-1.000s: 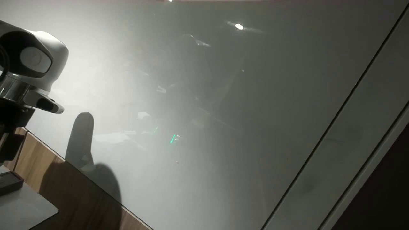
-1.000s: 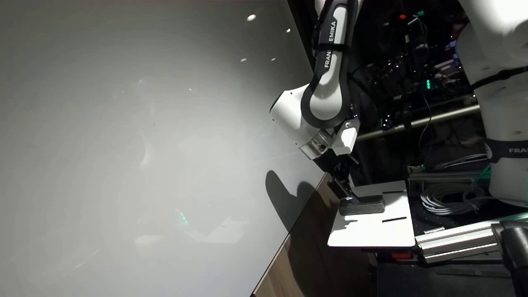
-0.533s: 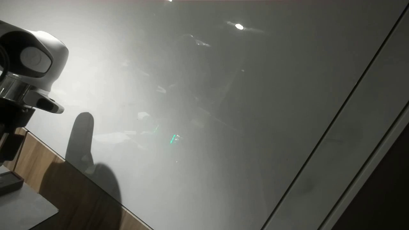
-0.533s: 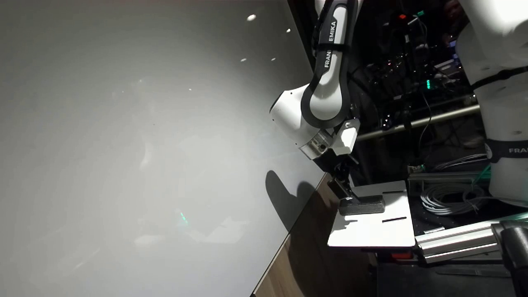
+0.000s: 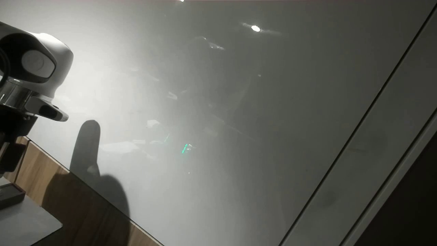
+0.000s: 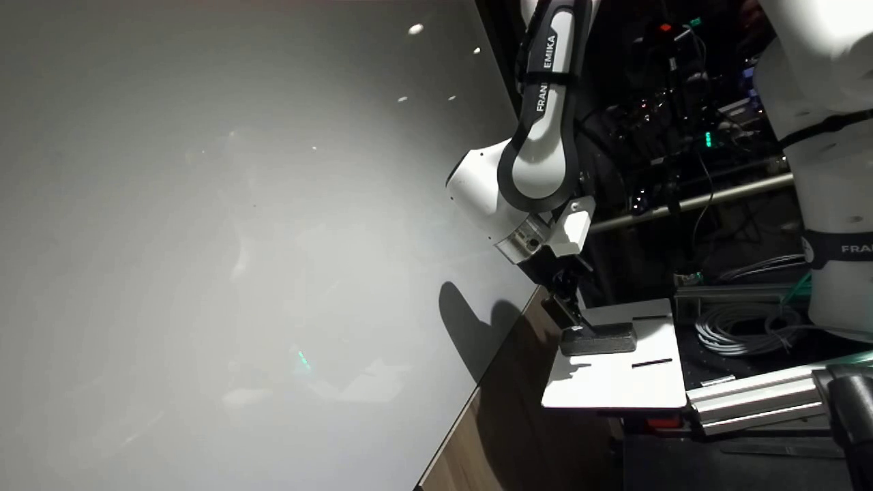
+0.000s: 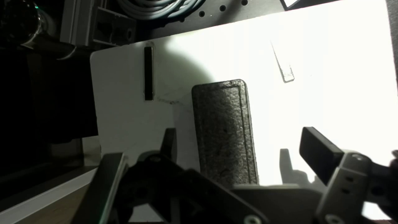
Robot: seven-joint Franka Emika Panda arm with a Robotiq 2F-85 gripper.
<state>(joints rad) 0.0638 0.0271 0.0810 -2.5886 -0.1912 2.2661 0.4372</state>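
While the fingers (image 7: 320, 155) stand wide apart, holding nothing, the dark rectangular block (image 7: 222, 130) on the white slotted plate (image 7: 124, 121) is probably lightweight, firm and hardly slippery, best grasped across its long sides.

A white board (image 6: 607, 389) with rounded corners bears a dark oblong block (image 7: 224, 133) — lying flat, its pebbled top grooved just inside the edge. In both exterior views, the board's edge runs close by the block. In the wrist view, a black slot (image 7: 149, 73) opens in the board to the left of the block's upper end, and a paler slot (image 7: 287, 77) to the right of it. A faint smudge (image 7: 171, 102) marks the surface between block and black slot. Harsh light whitens the board right of the block — gray shade covers much of the left.
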